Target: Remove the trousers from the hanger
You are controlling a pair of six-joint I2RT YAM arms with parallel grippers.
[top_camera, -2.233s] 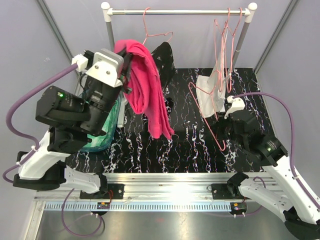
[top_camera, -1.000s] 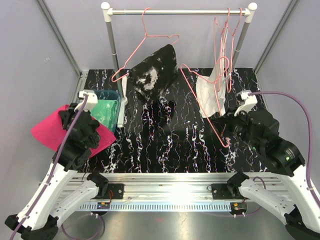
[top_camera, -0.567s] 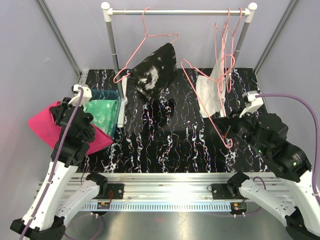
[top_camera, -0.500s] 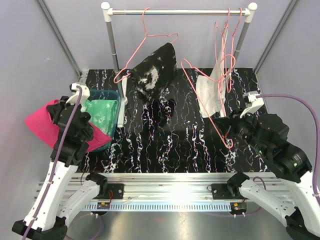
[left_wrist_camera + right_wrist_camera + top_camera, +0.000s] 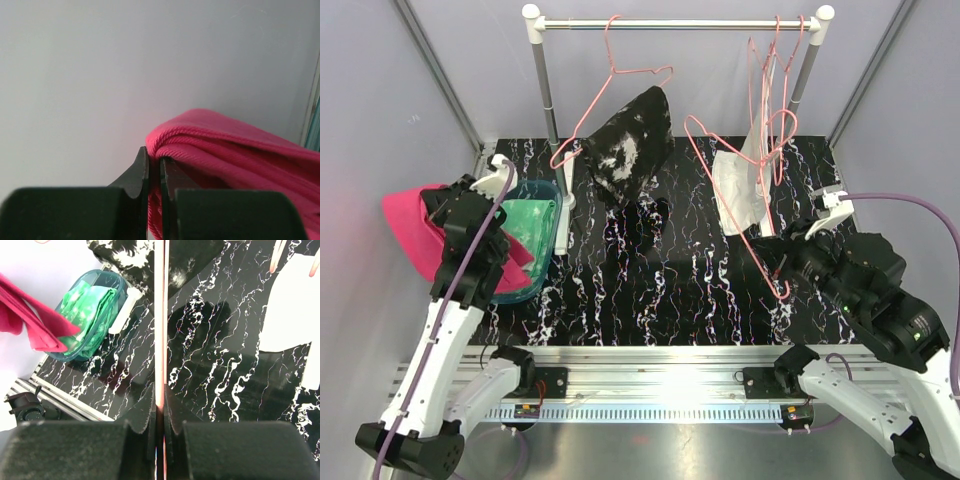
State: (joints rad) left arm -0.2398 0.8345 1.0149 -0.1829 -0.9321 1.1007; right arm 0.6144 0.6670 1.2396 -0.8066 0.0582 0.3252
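My left gripper (image 5: 442, 207) is shut on the folded magenta pink trousers (image 5: 408, 226) and holds them by the left wall, beside the teal bin (image 5: 542, 187). In the left wrist view the jaws (image 5: 154, 156) pinch the pink fold (image 5: 225, 145). The mint green trousers (image 5: 528, 225) lie in the bin. The black speckled trousers (image 5: 628, 140) hang on a pink wire hanger (image 5: 620, 70) on the rail (image 5: 680, 22). My right gripper (image 5: 778, 262) is shut on a bare pink hanger (image 5: 786, 291); its wire (image 5: 159, 315) runs up from the jaws (image 5: 160, 399).
A white cloth (image 5: 740, 190) hangs among several pink hangers at the right end of the rail. The rail's left post (image 5: 548, 100) stands behind the bin. The black marbled tabletop (image 5: 670, 290) lies below. Grey walls close in both sides.
My left arm pulled the pink trousers off the hanger and swung them left past the bin. My right gripper rose a little with the bare hanger.
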